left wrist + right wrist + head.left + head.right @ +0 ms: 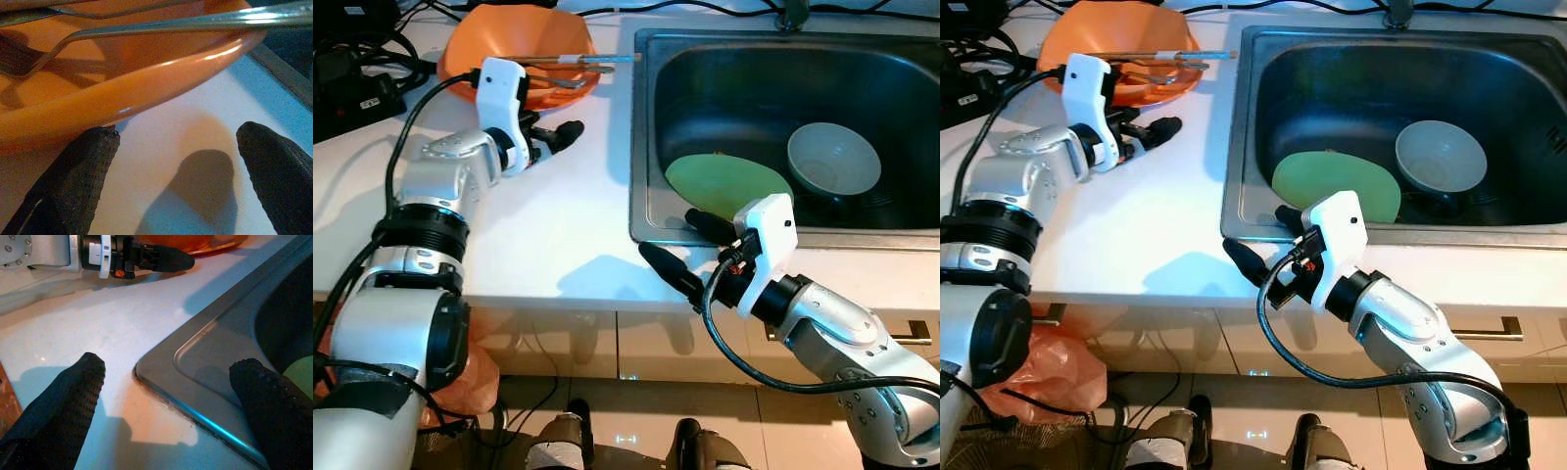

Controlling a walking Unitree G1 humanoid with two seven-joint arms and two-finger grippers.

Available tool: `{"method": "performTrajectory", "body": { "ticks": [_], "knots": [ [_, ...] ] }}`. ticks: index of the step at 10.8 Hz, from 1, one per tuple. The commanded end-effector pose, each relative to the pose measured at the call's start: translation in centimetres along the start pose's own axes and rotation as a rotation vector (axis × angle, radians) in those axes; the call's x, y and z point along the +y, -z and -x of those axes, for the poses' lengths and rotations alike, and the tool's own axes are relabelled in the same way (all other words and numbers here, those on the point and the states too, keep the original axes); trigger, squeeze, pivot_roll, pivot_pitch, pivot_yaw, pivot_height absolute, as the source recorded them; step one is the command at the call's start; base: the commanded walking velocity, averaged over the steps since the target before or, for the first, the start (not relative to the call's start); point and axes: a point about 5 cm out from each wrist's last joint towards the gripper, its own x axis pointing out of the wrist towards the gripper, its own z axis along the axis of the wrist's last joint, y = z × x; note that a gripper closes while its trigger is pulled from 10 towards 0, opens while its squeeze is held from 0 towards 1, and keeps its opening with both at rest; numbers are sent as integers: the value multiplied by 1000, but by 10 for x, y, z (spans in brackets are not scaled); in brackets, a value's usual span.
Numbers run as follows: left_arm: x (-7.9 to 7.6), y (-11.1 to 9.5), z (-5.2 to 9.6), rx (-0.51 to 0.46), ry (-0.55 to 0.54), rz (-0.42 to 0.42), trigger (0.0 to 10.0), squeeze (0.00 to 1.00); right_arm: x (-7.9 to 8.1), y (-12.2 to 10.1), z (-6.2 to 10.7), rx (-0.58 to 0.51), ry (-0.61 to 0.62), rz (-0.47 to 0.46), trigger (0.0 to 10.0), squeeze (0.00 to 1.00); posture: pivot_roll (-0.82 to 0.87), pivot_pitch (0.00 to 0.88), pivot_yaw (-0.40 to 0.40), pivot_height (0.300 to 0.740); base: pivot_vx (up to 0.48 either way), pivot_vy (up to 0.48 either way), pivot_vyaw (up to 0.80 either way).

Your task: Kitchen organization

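An orange bowl (pixel 514 39) stands on the white counter (pixel 558 225) at the back left, with a metal fork and other utensils (pixel 573 64) lying across it. My left gripper (pixel 563 137) is open just in front of the bowl's rim (pixel 146 88), hovering over the counter with nothing between its fingers. In the steel sink (pixel 641 147) lie a green plate (pixel 724 181) and a pale bowl (pixel 833 159). My right gripper (pixel 668 232) is open and empty over the sink's front left corner (pixel 161 367).
Black cables and a device (pixel 352 69) crowd the counter's far left. The faucet base (pixel 793 15) stands behind the sink. Below the counter edge are cabinet fronts with a handle (pixel 911 338), and an orange bag (pixel 1058 377) sits on the floor at left.
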Motion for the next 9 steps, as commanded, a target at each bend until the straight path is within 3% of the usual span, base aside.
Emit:
{"method": "performTrajectory", "body": {
  "ticks": [1,4,6,9],
  "knots": [
    [7,-27,6,-75,-29,-10,10000,0,0,1,0,6,-10,1,10000,0,57,260,29,740,0,0,0],
    [-9,-27,11,-65,47,36,10000,0,-1,1,-1,4,-13,5,10000,0,59,256,26,740,0,0,0],
    [-17,-29,24,-73,60,81,10000,0,-2,1,-2,2,-15,7,10000,0,65,250,26,740,0,0,0],
    [-16,-45,36,-127,27,73,10000,0,-4,1,-3,-1,-18,11,10000,0,74,237,24,740,0,0,0]
  ]
}}
